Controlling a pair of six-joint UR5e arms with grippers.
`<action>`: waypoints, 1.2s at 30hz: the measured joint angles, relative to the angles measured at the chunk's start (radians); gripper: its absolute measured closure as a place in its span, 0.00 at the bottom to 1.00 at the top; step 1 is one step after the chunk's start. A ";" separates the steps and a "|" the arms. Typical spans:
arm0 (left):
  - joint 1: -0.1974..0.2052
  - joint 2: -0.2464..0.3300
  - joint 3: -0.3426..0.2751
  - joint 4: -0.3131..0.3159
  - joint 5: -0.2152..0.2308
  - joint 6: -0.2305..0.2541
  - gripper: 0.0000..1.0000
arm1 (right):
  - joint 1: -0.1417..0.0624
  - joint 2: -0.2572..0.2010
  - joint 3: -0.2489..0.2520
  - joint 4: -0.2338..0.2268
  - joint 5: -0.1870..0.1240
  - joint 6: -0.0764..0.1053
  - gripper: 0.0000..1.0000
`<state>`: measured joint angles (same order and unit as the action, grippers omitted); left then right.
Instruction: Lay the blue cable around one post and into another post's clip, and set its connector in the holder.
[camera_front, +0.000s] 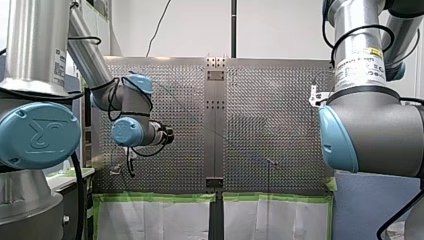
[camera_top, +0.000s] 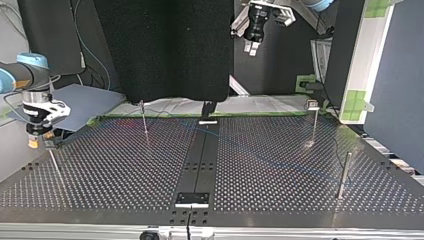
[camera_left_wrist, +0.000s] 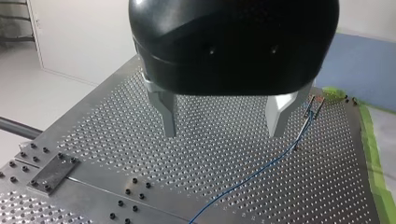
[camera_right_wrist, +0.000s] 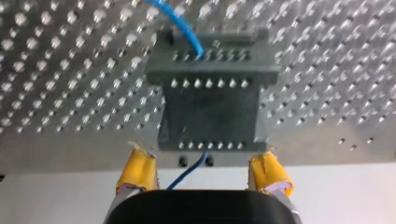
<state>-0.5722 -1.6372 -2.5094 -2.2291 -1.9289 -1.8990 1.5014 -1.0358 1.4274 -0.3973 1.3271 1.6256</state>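
A: Start at the top view's left. What is my right gripper (camera_top: 40, 142) doing?

B: It hangs over the holder (camera_right_wrist: 212, 102) with its yellow pads (camera_right_wrist: 137, 170) apart, gripping nothing. The cable (camera_right_wrist: 189, 35) enters the holder's far side. A short blue piece comes out of the near side and passes between the pads, touching neither.

A: And further right?

B: The cable lies thin across the table (camera_left_wrist: 116, 140) up to a post (camera_left_wrist: 314, 106) with a clip on top. Whether it sits in the clip I cannot tell. My left gripper (camera_left_wrist: 223, 119) hangs high above the table, metal fingers wide apart and empty.

A: How will the cable handle?

B: I judge it light, limp and slippery, so it will sag and slide rather than hold a bend. I would pinch it gently on the slack run just beside the post, or at the stiffer end by the holder, and never tug hard.

A: Any writing?

B: There is a logo on the blue cap (camera_front: 37, 135) of my left arm and a yellow-edged sticker (camera_front: 360, 65) on my right arm. The print is too small to read.
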 joint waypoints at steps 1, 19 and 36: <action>0.001 0.000 0.000 0.000 0.000 0.000 0.07 | 0.000 0.000 0.000 0.011 0.012 -0.001 0.00; 0.007 0.000 0.000 0.004 0.009 0.001 0.07 | 0.022 -0.106 0.114 -0.020 0.190 0.034 0.00; 0.007 0.000 -0.001 -0.007 0.015 -0.001 0.07 | 0.175 -0.207 0.276 -0.132 0.350 -0.081 0.00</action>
<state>-0.5649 -1.6372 -2.5106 -2.2357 -1.9135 -1.9005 1.6765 -1.2428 1.7032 -0.5295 1.6773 1.5446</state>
